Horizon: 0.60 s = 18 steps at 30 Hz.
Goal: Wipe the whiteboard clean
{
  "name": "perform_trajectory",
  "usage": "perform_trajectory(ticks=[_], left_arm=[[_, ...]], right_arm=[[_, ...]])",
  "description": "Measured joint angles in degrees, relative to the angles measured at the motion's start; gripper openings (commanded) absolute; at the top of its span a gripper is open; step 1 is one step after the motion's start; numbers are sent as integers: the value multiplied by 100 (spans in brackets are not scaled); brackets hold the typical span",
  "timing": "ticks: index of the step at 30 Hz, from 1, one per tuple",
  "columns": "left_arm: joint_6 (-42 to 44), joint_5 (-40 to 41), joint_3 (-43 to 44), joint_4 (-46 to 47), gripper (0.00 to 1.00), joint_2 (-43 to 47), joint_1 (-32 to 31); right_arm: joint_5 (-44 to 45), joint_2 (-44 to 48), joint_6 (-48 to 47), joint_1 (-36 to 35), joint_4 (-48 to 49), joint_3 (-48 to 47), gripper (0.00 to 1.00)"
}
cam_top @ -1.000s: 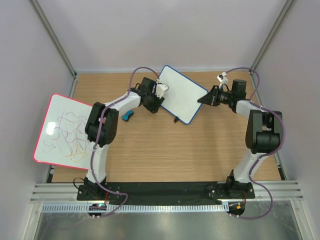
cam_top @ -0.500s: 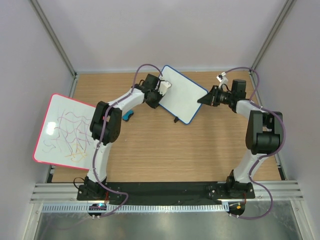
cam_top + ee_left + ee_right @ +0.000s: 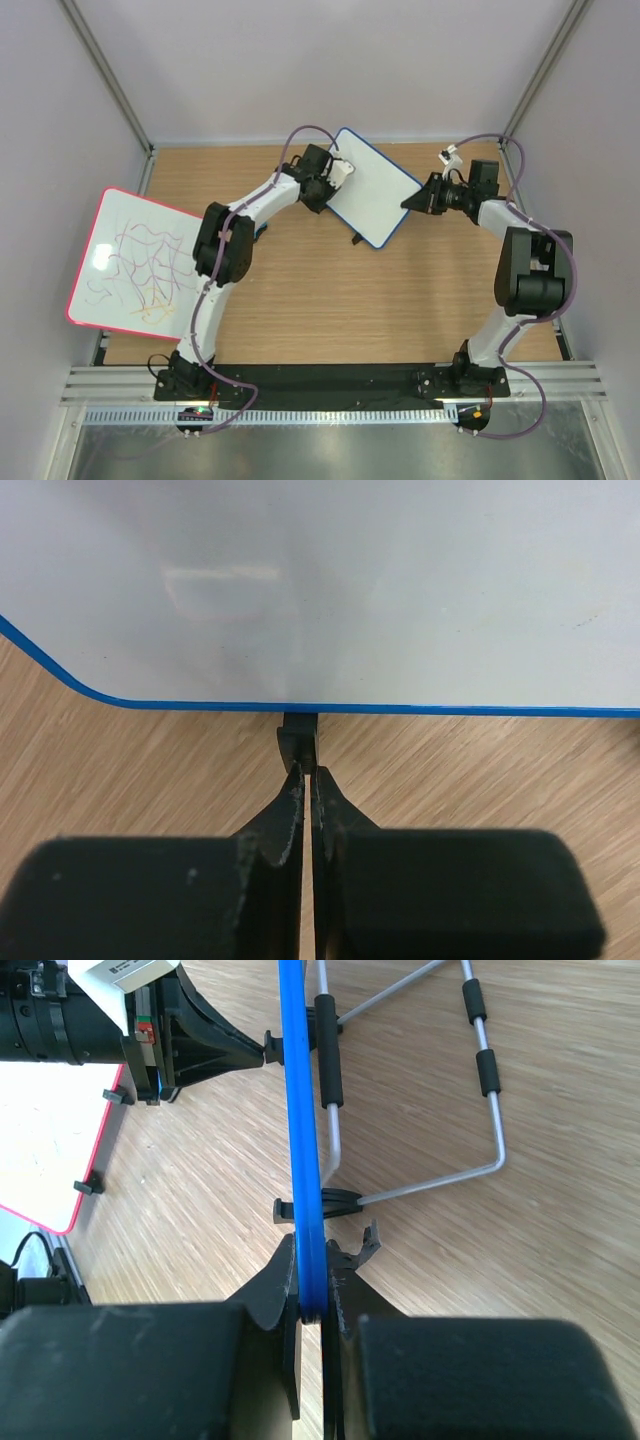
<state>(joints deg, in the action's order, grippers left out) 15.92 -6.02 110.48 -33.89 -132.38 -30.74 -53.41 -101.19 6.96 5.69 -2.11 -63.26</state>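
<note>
The whiteboard (image 3: 372, 190) sits between the left claw (image 3: 305, 770) and right claw (image 3: 318, 1290), a larger board (image 3: 130, 258) lying farther left.

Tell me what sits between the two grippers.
The whiteboard spans the gap between the left gripper and the right gripper, clearest in the top external view.

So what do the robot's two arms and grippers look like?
The left arm and right arm have white links, chunky black joints and black bases. A purple-grey cable loops along each. The left gripper and right gripper have matte black, scuffed wedge-shaped fingers.
</note>
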Motion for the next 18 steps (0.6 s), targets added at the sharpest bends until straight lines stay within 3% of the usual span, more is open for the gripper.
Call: perform_trajectory(ticks=[13, 18], left_arm=[[-50, 55, 1045, -22, 1, -662, -507], [-66, 94, 949, 79, 15, -629, -522]], right_arm=[[219, 697, 249, 608, -22, 824, 6], [501, 1051, 354, 564, -26, 1080, 6]])
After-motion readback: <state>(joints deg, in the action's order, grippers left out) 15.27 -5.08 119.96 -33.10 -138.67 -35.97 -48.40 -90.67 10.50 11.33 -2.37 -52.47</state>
